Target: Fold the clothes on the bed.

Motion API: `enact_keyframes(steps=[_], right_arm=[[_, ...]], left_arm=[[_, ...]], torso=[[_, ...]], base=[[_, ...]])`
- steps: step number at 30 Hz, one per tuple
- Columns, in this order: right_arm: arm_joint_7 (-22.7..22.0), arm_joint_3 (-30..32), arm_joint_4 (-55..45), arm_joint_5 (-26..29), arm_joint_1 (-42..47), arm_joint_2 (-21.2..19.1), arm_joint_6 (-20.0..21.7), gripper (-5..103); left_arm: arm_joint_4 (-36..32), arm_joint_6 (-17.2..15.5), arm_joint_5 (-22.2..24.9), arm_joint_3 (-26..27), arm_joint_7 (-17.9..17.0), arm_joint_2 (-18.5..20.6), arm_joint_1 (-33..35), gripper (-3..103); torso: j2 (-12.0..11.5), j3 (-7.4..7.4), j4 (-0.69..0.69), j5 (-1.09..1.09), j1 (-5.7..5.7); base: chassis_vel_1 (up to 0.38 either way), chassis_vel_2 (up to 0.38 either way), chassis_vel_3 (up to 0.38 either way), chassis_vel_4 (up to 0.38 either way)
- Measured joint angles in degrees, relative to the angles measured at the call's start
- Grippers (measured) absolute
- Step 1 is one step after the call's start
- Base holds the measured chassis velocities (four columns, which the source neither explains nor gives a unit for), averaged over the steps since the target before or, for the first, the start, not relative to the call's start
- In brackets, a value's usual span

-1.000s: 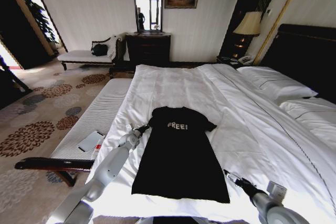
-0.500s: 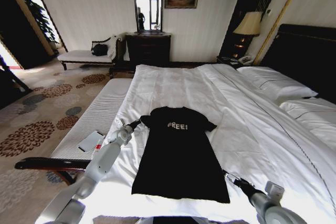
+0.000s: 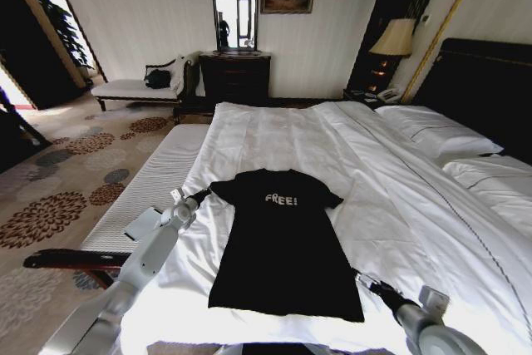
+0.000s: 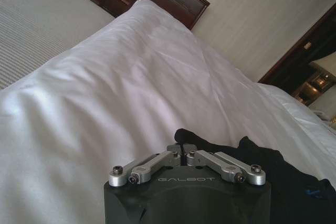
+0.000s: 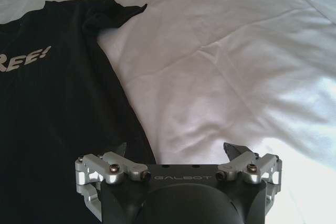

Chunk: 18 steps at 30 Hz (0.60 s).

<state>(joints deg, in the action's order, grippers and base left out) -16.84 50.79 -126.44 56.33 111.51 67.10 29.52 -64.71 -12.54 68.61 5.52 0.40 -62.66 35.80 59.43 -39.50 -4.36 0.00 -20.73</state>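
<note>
The clothes are one black T-shirt (image 3: 283,239) with white "FREE!" lettering, lying flat, collar toward the far end, on the bed's white duvet (image 3: 274,135). My left gripper (image 3: 199,197) is at the shirt's left sleeve and shut on it; the left wrist view shows black sleeve fabric (image 4: 247,156) pinched in that gripper (image 4: 182,149). My right gripper (image 3: 363,278) hovers at the lower part of the shirt's right side edge. In the right wrist view its fingers (image 5: 178,153) stand wide open, one over the shirt's edge (image 5: 52,103), one over bare sheet.
A pale cushioned bench (image 3: 158,180) runs along the bed's left side with a flat white item (image 3: 141,224) on it. Pillows (image 3: 440,135) and the dark headboard (image 3: 490,81) lie to the right. A dresser (image 3: 235,76) stands at the far wall.
My left gripper has moved left, drawing the sleeve outward so the shoulder lies wider. The right gripper stayed nearly in place.
</note>
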Motion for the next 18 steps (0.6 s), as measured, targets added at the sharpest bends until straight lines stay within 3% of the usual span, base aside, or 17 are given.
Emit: enact_keyframes(steps=[8, 18], right_arm=[[-0.02, 0.79, 1.12, 1.43, -1.54, -3.90, 0.00, 100], [0.18, 0.80, 1.09, 1.07, -0.74, -2.41, -0.11, 100]], left_arm=[[-1.66, 0.21, -0.02, 1.01, 0.00, 0.80, 2.39, 1], [-0.19, 0.37, -1.60, -0.11, 0.00, -0.88, -0.31, 1]], torso=[[0.00, 0.00, 0.05, 0.01, 0.00], [0.00, 0.00, 0.02, 0.01, 0.01]], base=[[0.000, 0.000, 0.000, 0.000], [0.000, 0.000, 0.000, 0.000]])
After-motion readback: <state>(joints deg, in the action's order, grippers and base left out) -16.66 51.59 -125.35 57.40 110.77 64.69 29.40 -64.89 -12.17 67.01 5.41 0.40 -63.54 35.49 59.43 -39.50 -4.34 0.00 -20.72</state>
